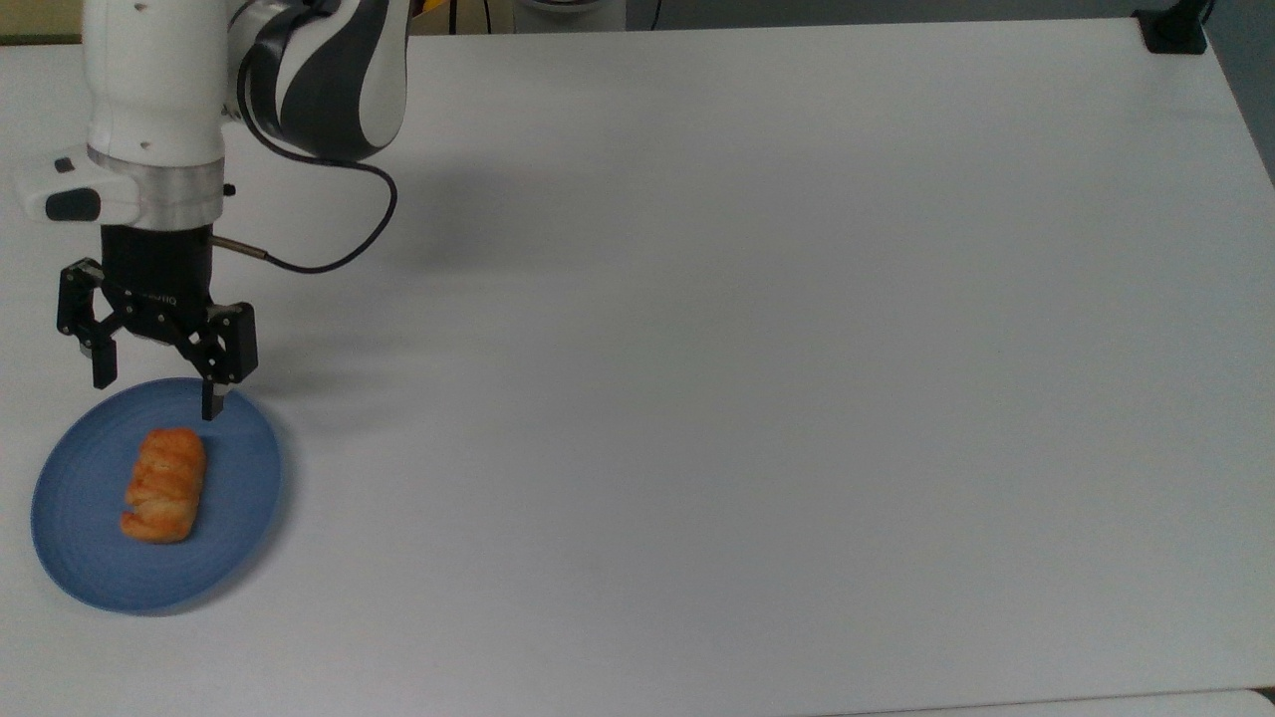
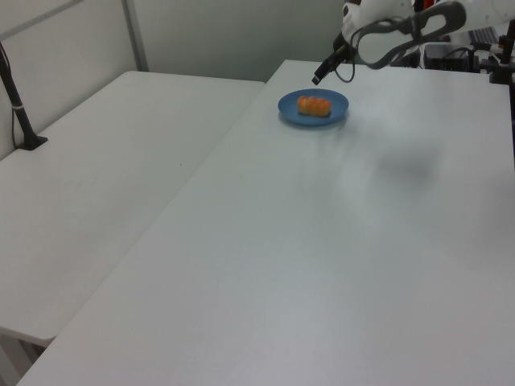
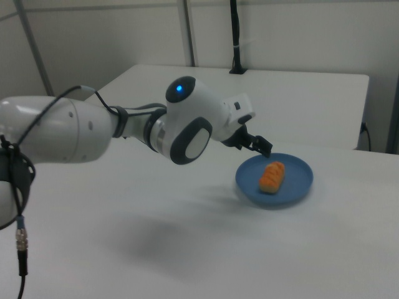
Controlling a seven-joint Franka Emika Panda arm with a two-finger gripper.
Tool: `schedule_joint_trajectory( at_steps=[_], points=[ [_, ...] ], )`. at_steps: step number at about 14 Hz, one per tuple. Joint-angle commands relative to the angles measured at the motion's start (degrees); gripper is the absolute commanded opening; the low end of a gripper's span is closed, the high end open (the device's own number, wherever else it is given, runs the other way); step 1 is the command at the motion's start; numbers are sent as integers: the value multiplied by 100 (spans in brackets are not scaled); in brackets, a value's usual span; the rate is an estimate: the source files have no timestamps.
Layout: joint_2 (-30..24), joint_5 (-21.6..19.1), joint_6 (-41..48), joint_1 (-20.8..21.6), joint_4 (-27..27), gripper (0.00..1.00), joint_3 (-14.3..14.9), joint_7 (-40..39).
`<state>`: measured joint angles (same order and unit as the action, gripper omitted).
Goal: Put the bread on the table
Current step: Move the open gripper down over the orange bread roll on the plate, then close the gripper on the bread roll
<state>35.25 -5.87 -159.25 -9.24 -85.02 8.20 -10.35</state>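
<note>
The bread, a small golden-orange braided roll, lies in the middle of a round blue plate near the top view's lower left corner. The plate rests on the white table. My black gripper hangs open just above the plate's far rim, its fingers spread wide with nothing between them. It is apart from the bread, a little toward the top view's upper edge.
A second white table adjoins on the left view's left. A black clamp post stands at the top view's upper right corner. The white arm and its cable reach across the table.
</note>
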Motion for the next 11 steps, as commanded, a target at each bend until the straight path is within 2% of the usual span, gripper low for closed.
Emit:
schedule_joint_trajectory(
  at_steps=[1, 3, 6, 8, 10, 11],
  points=[
    [885, -37, -518, -34, 766, 100, 33, 85],
    [1124, -37, -545, -78, 969, 100, 33, 112],
    [1475, 50, -896, -122, 996, 100, 33, 86],
    [1485, 121, -897, -183, 978, 98, 33, 68],
    [1520, 287, -897, -183, 935, 88, 33, 68],
    [1520, 314, -897, -183, 926, 79, 33, 77]
  ],
)
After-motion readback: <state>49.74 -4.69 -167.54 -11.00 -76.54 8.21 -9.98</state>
